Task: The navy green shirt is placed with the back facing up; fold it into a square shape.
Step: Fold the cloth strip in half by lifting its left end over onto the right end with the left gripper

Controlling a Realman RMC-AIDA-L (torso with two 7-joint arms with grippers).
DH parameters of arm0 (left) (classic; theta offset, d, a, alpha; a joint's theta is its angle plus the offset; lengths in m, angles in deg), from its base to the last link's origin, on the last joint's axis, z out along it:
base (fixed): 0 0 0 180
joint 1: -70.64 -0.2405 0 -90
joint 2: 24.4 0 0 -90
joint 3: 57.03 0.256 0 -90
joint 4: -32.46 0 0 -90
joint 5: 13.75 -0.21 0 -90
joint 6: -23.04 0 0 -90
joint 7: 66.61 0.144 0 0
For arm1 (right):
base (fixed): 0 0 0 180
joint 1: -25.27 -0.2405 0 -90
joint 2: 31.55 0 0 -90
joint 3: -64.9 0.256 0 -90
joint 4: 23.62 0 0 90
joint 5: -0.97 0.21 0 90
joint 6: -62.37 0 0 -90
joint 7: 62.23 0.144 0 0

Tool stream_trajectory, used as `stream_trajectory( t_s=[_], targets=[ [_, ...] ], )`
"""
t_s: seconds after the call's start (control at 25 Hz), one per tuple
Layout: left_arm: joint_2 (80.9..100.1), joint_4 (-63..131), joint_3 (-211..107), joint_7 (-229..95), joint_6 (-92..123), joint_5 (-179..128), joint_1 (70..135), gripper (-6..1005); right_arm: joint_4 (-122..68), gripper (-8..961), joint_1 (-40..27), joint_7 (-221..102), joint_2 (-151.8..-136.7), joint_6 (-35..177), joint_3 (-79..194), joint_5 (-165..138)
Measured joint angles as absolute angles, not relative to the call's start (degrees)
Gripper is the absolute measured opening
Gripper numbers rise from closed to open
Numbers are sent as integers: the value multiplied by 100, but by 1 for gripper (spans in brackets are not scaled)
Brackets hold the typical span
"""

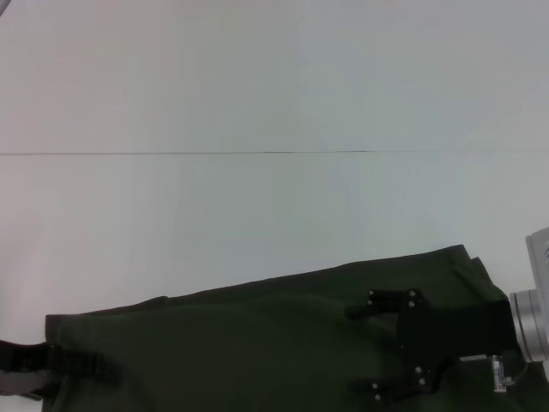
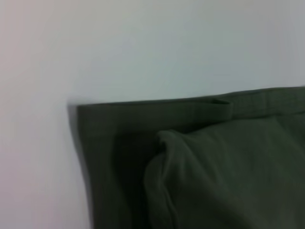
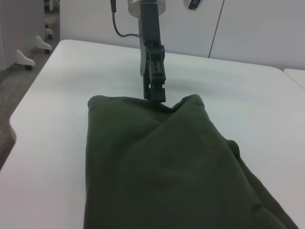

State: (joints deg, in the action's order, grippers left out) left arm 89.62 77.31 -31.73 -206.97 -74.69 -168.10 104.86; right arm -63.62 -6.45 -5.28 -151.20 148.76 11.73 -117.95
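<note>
The navy green shirt (image 1: 257, 343) lies already narrowed along the near edge of the white table (image 1: 257, 103). Your left gripper (image 3: 155, 95) pinches its far end shut; right gripper (image 1: 377, 348) hovers spread over the other. Lift both ends level, keep edges aligned.

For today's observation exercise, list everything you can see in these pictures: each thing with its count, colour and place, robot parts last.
navy green shirt: one, dark olive, folded lengthwise along the near table edge.
table: one, white, a thin seam line across it.
wheeled furniture legs: several, pale, on the floor beyond the table.
left gripper: one, black, at the shirt's left end, pinching the cloth.
right gripper: one, black, fingers spread over the shirt's right part.
</note>
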Motion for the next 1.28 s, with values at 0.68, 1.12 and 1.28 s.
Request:
stream_trajectory(
  t_s=[0.68, 1.12, 1.28],
  targets=[
    [8860, 8026, -3189, -20831, -7498, -17122, 10475, 946, -6371, 924, -653, -528, -15117, 14882, 1203, -11794],
    [8882, 8078, -3140, -20879, -7413, -17292, 10465, 946, -6370, 924, -648, -528, -15117, 14886, 1218, -11795],
    [8898, 8068, -3137, -20878, -7396, -17292, 10467, 946, -6370, 924, -645, -528, -15117, 14886, 1215, -11795]
  ],
)
